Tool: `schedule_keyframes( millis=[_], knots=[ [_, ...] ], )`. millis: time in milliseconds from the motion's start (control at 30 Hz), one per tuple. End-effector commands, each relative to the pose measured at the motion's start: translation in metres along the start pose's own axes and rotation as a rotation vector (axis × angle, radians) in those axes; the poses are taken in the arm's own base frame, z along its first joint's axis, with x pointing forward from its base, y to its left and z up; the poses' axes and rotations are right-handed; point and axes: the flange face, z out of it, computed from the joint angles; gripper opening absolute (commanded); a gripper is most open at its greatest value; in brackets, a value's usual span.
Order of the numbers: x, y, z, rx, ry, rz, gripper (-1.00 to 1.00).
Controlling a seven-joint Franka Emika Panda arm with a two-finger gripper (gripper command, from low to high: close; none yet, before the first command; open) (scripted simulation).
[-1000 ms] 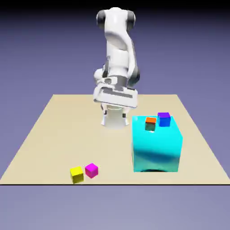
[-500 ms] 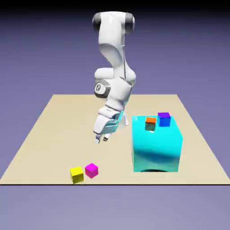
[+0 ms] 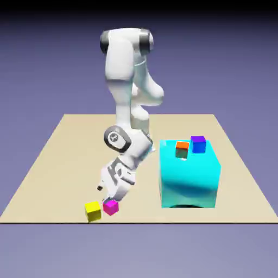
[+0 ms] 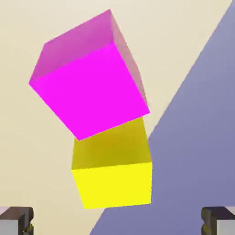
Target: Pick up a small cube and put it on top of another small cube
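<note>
My end effector (image 4: 117,221) is spread wide, nothing pinched, low over the table (image 3: 65,163), just behind the magenta cube (image 3: 111,207). Yellow cube (image 3: 93,211) sits just beside magenta, at its 8 o'clock in the exterior view. Big cyan block (image 3: 189,176) at magenta's 2 o'clock, orange-topped cube (image 3: 182,150) and blue cube (image 3: 198,144) on top.

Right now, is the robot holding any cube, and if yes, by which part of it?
Nothing is held: the jaws stand wide open, and no cube sits between the finger tips.

Large cyan block (image 3: 189,176), smooth and glossy.
</note>
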Motion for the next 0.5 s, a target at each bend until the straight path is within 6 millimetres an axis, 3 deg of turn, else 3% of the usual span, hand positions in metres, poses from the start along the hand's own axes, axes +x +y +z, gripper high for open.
schedule_keyframes(
  millis=[0,133,167,200,233,400,467],
  knots=[
    [0.002,-0.001,0.012,0.0,0.0,0.001,0.0],
    [0.009,-0.009,0.062,0.0,0.0,0.0,0.0],
    [0.01,-0.01,0.065,0.0,0.0,0.0,0.0],
    [0.01,-0.01,0.065,0.0,0.0,0.0,-1.0],
    [0.01,-0.01,0.065,0.0,0.0,0.0,-1.0],
    [0.0,0.0,0.002,0.0,0.0,0.0,-1.0],
    [0.014,0.014,-0.036,-0.034,-0.007,-0.015,-1.0]
  ],
)
